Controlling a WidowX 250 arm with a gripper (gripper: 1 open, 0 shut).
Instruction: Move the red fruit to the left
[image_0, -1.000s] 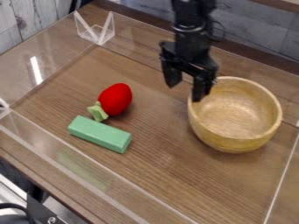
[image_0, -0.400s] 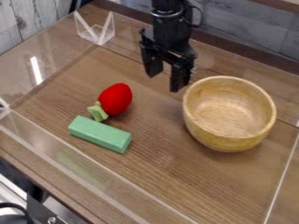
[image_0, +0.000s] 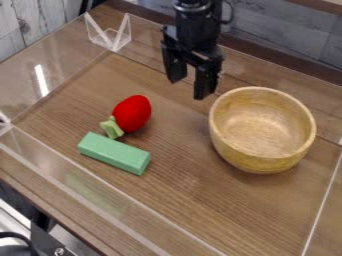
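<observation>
The red fruit (image_0: 131, 112) is a small strawberry-like toy with a green stem end at its lower left. It lies on the wooden table left of centre. My gripper (image_0: 190, 83) hangs from above, up and to the right of the fruit, well apart from it. Its two dark fingers (image_0: 174, 70) point down with a gap between them and hold nothing.
A flat green block (image_0: 112, 152) lies just below the fruit, touching its stem end. A wooden bowl (image_0: 263, 128) stands to the right, close to the gripper. Clear acrylic walls (image_0: 60, 75) ring the table. A clear stand (image_0: 107, 32) is at the back left.
The gripper moved left, from over the bowl's left rim to a spot left of the bowl, and rose slightly. The bowl shifted a little left. The fruit and block stayed put.
</observation>
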